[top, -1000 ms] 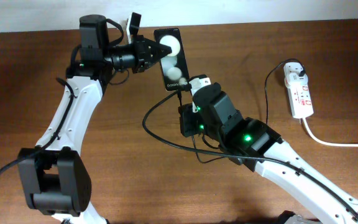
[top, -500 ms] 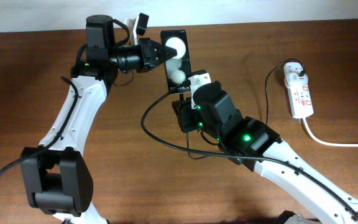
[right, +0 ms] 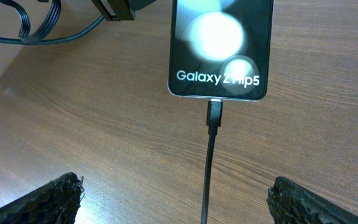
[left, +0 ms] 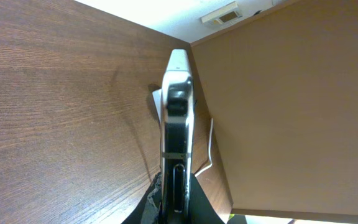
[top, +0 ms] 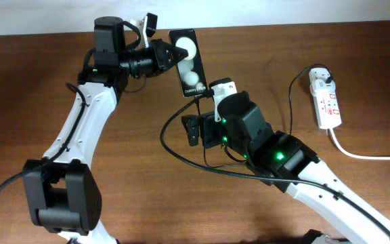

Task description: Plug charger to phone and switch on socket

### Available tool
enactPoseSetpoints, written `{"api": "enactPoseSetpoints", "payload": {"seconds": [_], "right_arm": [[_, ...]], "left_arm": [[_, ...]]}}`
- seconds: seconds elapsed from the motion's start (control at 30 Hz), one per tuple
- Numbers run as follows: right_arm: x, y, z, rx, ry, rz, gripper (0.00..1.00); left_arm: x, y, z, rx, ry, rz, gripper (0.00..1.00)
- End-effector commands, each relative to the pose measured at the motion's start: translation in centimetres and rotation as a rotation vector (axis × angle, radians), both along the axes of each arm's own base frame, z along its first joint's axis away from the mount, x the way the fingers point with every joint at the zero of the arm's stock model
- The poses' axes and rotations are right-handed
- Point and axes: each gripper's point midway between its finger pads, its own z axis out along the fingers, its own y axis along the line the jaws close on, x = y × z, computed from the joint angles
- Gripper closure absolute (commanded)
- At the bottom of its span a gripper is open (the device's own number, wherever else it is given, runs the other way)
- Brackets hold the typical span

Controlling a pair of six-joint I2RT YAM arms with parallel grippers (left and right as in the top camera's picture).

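Once the right gripper (right: 185, 200) let go and backed off, the charger (right: 213, 119) sat plugged into the phone (right: 221, 50) clenched by the left gripper (top: 170, 57), leaving the socket (top: 326, 100).

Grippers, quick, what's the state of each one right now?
Left gripper: closed on the phone.
Right gripper: open, holding nothing; the charger cable runs loose through the gap.
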Motion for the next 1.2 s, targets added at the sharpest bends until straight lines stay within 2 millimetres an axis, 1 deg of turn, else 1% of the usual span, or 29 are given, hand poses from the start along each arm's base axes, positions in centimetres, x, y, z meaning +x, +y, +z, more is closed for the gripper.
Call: {"api": "enactPoseSetpoints", "payload": {"seconds": [0.0,0.03,0.07,0.13,0.2,0.27,0.3,0.37,0.43,0.53,0.63,0.7,0.77,0.8,0.87,0.9,0.97,1.0,1.07,1.1,1.17], "right_arm": [[0.5,-0.1,1.4,0.021,-0.035,-0.014,0.00],[0.8,0.2,0.8,0.013,-0.025,-0.014,0.05],[1.3,0.6,0.0,0.003,-0.014,-0.014,0.21],[2.4,1.5,-1.1,0.001,-0.014,-0.017,0.38],[2.8,1.8,-1.7,-0.001,-0.011,-0.017,0.39],[2.9,1.9,-1.9,-0.005,-0.008,-0.017,0.40],[2.9,1.8,-1.9,-0.007,-0.010,-0.021,0.41],[3.3,1.4,-2.5,-0.032,-0.006,-0.045,0.44],[3.2,1.3,-2.9,-0.042,0.003,-0.046,0.44],[3.4,0.4,-3.3,-0.079,0.001,-0.083,0.44],[3.4,0.4,-3.5,-0.083,0.006,-0.084,0.44],[3.5,0.5,-4.2,-0.095,0.020,-0.082,0.44],[3.6,0.6,-4.1,-0.091,0.015,-0.083,0.47],[3.7,0.7,-4.1,-0.088,0.012,-0.083,0.53],[3.7,0.7,-4.0,-0.086,0.009,-0.083,0.55],[3.8,0.7,-4.0,-0.085,0.008,-0.083,0.63],[4.0,0.9,-3.6,-0.073,-0.005,-0.083,0.71],[4.1,1.0,-3.4,-0.064,-0.015,-0.084,0.75],[4.4,1.3,-2.9,-0.046,-0.034,-0.084,0.87],[4.6,1.4,-2.5,-0.035,-0.046,-0.085,0.96],[4.8,1.6,-2.1,-0.020,-0.061,-0.085,0.96]], "left_arm": [[-0.2,-0.2,0.4,-0.003,-0.019,-0.017,1.00],[-0.2,-0.2,0.4,-0.003,-0.019,-0.017,1.00],[-0.3,-0.3,0.4,-0.006,-0.018,-0.020,1.00],[-0.5,-0.4,0.5,-0.015,-0.017,-0.036,1.00],[-0.6,-0.4,0.5,-0.017,-0.017,-0.039,1.00],[-0.6,-0.4,0.6,-0.018,-0.017,-0.042,1.00],[-0.6,-0.5,0.6,-0.021,-0.017,-0.046,1.00],[-0.8,-0.6,0.7,-0.028,-0.016,-0.058,1.00],[-0.8,-0.6,0.7,-0.028,-0.016,-0.058,1.00],[-0.9,-0.6,0.7,-0.029,-0.015,-0.061,1.00],[-1.0,-0.7,0.8,-0.034,-0.015,-0.068,1.00],[-1.1,-0.7,0.8,-0.036,-0.014,-0.071,1.00],[-1.2,-0.8,0.9,-0.041,-0.013,-0.081,1.00],[-1.3,-0.8,0.9,-0.044,-0.012,-0.085,1.00],[-1.3,-0.8,0.9,-0.044,-0.013,-0.085,1.00],[-1.4,-0.9,1.0,-0.050,-0.012,-0.095,1.00],[-1.9,-1.1,1.3,-0.067,-0.009,-0.124,1.00],[-2.1,-1.1,1.2,-0.068,0.003,-0.128,1.00],[-2.6,-1.1,0.4,-0.063,0.063,-0.126,1.00],[-2.7,-1.0,0.2,-0.062,0.078,-0.126,1.00],[-3.1,-1.0,-0.3,-0.060,0.116,-0.125,1.00]]}}
